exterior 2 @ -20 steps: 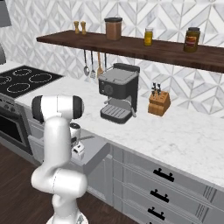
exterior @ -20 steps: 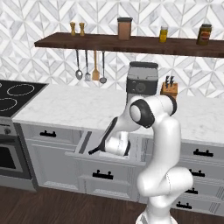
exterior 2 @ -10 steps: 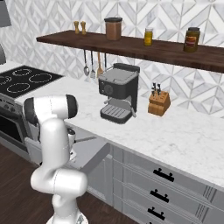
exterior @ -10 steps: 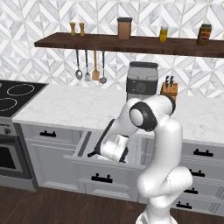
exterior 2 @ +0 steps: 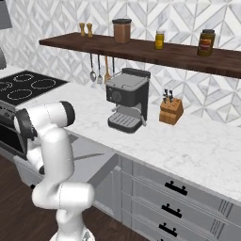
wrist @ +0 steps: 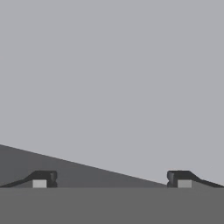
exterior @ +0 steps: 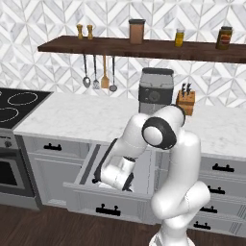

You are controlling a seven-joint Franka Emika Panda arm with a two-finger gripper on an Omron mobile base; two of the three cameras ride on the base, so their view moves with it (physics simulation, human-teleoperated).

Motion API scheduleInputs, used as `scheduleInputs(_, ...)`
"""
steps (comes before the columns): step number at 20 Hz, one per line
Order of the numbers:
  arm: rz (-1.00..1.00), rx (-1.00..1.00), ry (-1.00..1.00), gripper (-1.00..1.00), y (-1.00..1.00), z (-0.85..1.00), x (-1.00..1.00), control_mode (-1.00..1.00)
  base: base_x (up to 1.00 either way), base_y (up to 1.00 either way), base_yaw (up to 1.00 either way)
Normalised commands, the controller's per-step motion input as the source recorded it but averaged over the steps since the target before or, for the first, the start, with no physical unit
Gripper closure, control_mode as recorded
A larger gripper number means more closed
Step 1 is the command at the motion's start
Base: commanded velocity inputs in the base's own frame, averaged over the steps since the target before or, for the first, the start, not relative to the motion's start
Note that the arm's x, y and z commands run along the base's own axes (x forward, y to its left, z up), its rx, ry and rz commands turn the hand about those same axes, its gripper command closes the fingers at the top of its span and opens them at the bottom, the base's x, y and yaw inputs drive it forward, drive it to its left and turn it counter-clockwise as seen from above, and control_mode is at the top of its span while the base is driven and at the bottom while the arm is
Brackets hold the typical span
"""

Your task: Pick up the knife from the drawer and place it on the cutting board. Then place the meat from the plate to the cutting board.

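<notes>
Gripper (wrist: 112, 179) spread wide, grasping nothing, low in the hand view over pale grey drawer interior. One drawer (exterior: 113, 194), grey with black bar handle, pulled out at lower centre. One knife blade (exterior 2: 89, 156), slim, dark, pointed, lying inside.

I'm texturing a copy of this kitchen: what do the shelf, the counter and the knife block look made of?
Shelf: dark brown wood with a matte look; any grain is too faint to confirm.
Counter: likely polished marble or a similar stone, white with faint grey veining.
Knife block: light tan wood, it seems, plain and unglossed, holding black-handled knives.
</notes>
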Motion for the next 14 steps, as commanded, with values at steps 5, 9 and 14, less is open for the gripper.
scheduleInputs(5, -0.05, 0.00, 0.00, -1.00, 0.17, 0.11, 0.02, -1.00, 0.00, 0.00, 0.00)
scheduleInputs(9, -0.15, -0.02, 0.00, -1.00, 0.00, 0.36, 0.51, -1.00, 0.00, 0.00, 0.00)
scheduleInputs(14, -0.20, -0.08, 0.00, -1.00, 0.00, 0.57, 0.78, -1.00, 0.00, 0.00, 0.00)
